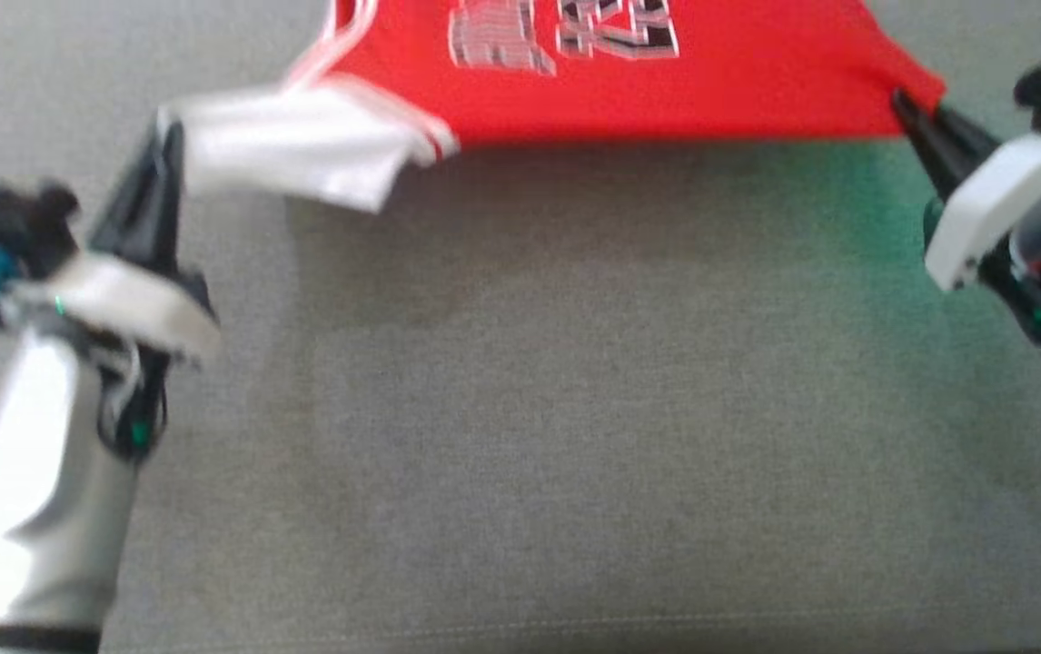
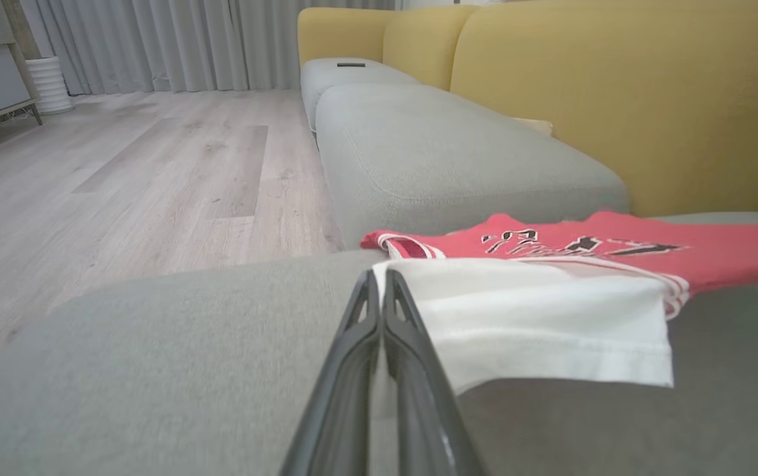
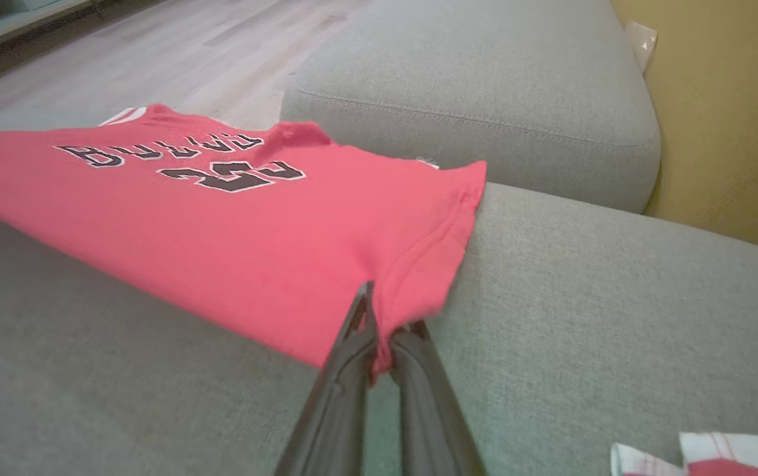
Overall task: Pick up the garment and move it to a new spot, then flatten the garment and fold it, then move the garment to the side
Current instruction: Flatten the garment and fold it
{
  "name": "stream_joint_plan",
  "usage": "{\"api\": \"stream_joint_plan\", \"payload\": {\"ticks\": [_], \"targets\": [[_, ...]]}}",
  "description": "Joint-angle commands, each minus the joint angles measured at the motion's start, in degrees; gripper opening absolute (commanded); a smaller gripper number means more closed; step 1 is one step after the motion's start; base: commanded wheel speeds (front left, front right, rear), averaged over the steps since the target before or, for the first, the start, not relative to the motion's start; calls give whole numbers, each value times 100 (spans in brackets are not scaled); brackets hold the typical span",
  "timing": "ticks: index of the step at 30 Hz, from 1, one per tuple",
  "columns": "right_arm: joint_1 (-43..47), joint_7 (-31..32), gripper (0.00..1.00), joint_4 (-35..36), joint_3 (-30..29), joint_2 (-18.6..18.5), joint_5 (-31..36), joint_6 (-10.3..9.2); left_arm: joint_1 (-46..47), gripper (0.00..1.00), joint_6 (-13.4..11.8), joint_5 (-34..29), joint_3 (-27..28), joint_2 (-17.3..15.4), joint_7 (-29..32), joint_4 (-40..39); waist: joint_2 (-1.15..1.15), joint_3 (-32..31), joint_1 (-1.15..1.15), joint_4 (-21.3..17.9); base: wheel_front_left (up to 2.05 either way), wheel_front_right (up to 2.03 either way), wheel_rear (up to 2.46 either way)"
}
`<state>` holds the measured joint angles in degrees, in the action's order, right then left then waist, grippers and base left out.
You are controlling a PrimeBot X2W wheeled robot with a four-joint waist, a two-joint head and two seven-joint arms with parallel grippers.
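A red jersey with black-and-white lettering and a white side panel is stretched between my two grippers above the grey sofa cushion. My left gripper is shut on the white corner of the jersey, its fingertips pinching the edge. My right gripper is shut on the red corner of the jersey, cloth bunched between its fingers. The far part of the garment lies on the cushion, and the held edge hangs slightly raised.
Yellow backrests run behind the grey seat cushions. Wooden floor and grey curtains lie beyond the sofa's end. Another piece of red-and-white cloth lies at the lower right of the right wrist view.
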<state>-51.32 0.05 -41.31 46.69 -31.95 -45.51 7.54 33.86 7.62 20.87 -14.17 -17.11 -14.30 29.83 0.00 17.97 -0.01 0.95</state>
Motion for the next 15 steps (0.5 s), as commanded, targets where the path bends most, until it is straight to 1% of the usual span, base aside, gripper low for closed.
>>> {"api": "stream_joint_plan", "payload": {"ticks": [1,4,7,9,12,15], "targets": [[194,22,0,206,102,-323,-113,-5,-76,0,-14,34,183,-378,-69,-304,0,-240,1,35,0,0,0],[522,34,0,424,335,-592,-253,-5,-580,0,-14,88,16,-469,-69,-508,0,-464,1,94,0,0,0],[846,-30,0,590,436,-782,-416,-5,-972,0,-14,136,-249,-572,-69,-653,0,-657,1,139,0,0,0],[1049,-85,0,682,478,-864,-492,-5,-1199,0,-14,106,-458,-685,-69,-775,0,-778,1,146,0,0,0],[1346,-208,0,837,534,-936,-551,-5,-1515,0,-14,150,-616,-796,-69,-948,0,-959,1,144,0,0,0],[1623,-426,0,972,608,-1014,-422,-5,-1834,0,-14,208,-807,-892,-67,-1198,0,-1145,1,132,0,0,0]]}}
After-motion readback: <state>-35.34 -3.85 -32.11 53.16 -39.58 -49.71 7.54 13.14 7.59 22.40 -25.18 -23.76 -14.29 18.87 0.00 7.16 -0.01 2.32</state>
